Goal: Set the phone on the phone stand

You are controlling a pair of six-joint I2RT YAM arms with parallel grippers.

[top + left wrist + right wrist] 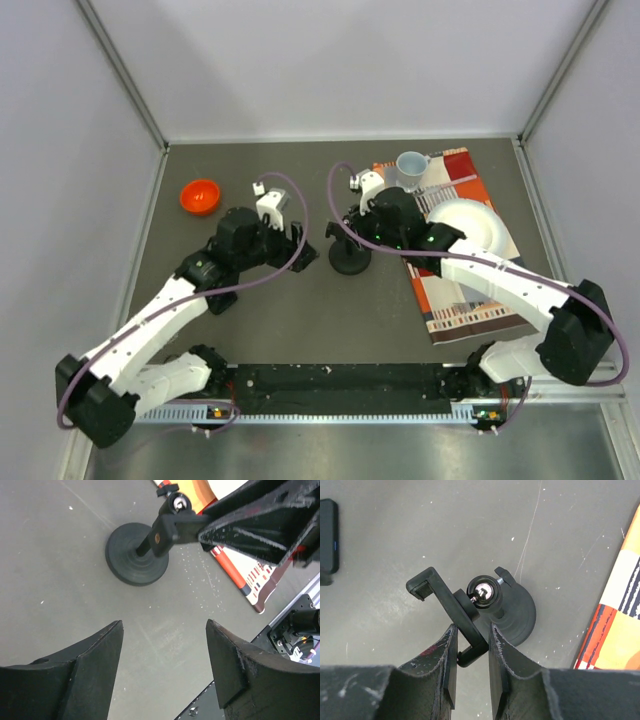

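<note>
The phone stand (350, 258) stands on the grey table at the centre, on its round disc base (520, 615) with a ball joint on top. My right gripper (472, 640) is shut on the lower end of its clamp cradle (445, 600), which is tilted to the left. The stand also shows in the left wrist view (136, 555). The phone (327, 535) lies flat on the table at the left edge of the right wrist view, apart from the stand. My left gripper (165, 630) is open and empty, hovering just left of the stand (300, 245).
An orange bowl (200, 195) sits at the back left. A patterned orange mat (465, 300) on the right carries a white plate (470, 225) and a pale cup (411, 165). White walls surround the table.
</note>
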